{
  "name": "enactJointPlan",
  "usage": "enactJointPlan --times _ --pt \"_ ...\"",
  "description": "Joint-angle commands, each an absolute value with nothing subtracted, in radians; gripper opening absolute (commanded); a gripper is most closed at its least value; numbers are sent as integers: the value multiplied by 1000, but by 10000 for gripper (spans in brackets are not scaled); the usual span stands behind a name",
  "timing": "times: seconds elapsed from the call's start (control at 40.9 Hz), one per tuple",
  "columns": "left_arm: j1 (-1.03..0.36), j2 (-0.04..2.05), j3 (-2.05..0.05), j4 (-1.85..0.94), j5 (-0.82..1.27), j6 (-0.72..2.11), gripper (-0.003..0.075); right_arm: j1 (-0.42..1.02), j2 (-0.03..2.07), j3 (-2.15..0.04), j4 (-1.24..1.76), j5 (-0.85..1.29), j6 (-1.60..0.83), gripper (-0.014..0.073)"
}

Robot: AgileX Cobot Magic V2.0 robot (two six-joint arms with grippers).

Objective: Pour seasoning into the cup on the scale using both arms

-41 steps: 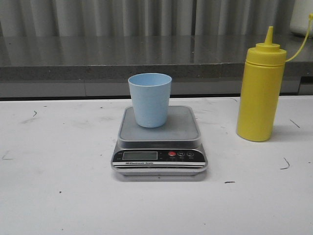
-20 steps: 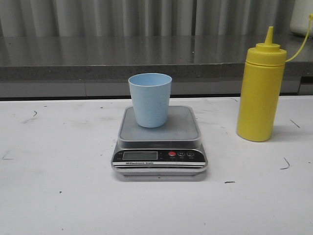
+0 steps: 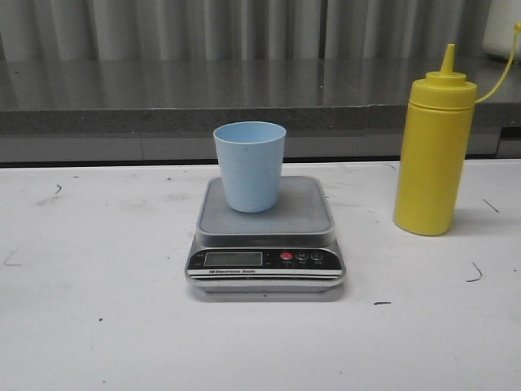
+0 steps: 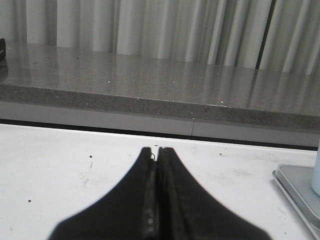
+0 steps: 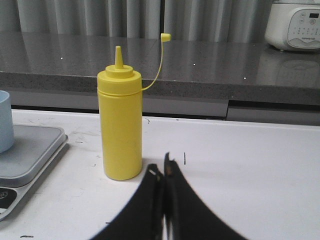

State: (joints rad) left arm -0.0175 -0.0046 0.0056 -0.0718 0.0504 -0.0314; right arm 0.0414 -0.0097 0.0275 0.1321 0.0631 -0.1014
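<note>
Fingers of the left arm (image 4: 158,150) are pressed together with nothing between them, their black tips pointing over the white surface (image 4: 75,165) toward a grey stone ledge (image 4: 150,85) and pale curtains. Ahead of those tips and off to one side sits a corner of the scale (image 4: 296,186), with a sliver of the cup (image 4: 316,170) on it, well apart from the fingers.

Fingers of the right arm (image 5: 162,167) are likewise pressed together and hold nothing. Just beyond their tips, slightly to one side and not touching them, stands the seasoning bottle (image 5: 120,125), upright on the surface, its pointed nozzle bare and its small cap dangling on a thin tether. Farther off to that same side lie an edge of the scale and a slice of the cup. A white appliance (image 5: 295,25) sits on the ledge in the far corner.

From the front, neither arm shows. The scale (image 3: 265,236) sits mid-surface with its black panel, display and red button facing the camera; whether the display shows digits cannot be told. The pale blue cup (image 3: 250,166) stands upright on the grey platform, toward its rear left part. The yellow seasoning bottle (image 3: 434,155) stands upright to the right of the scale, clear of it. Small dark scuffs mark the surface (image 3: 98,309).
</note>
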Motion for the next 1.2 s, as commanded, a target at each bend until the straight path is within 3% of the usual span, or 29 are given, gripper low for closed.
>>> enactJointPlan --times 0.0,0.342,0.587,1.174 --pt "-18 -21 29 -81 -30 -34 -20 41 -27 21 139 -10 -113 -68" --pt "-18 -21 29 -81 -30 -34 -20 41 -27 21 119 -19 -105 -68" --pt "-18 -21 29 -81 -30 -34 -20 41 -27 22 -40 -77 98 -68" --pt "-18 -21 29 -81 -30 -34 -20 41 -27 21 -41 -40 99 -68"
